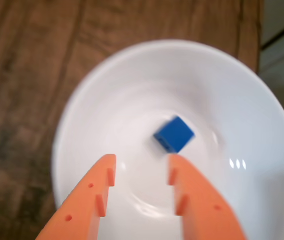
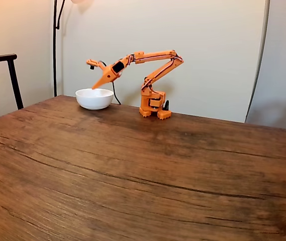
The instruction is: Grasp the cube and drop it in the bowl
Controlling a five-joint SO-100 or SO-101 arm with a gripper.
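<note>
Cube (image 1: 174,134) lies in the bowl (image 1: 261,130), just beyond the spread, empty gripper (image 1: 142,167).

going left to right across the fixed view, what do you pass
chair → lamp pole → white bowl → orange gripper poised over the bowl → arm base → all on or behind the wooden table
</note>
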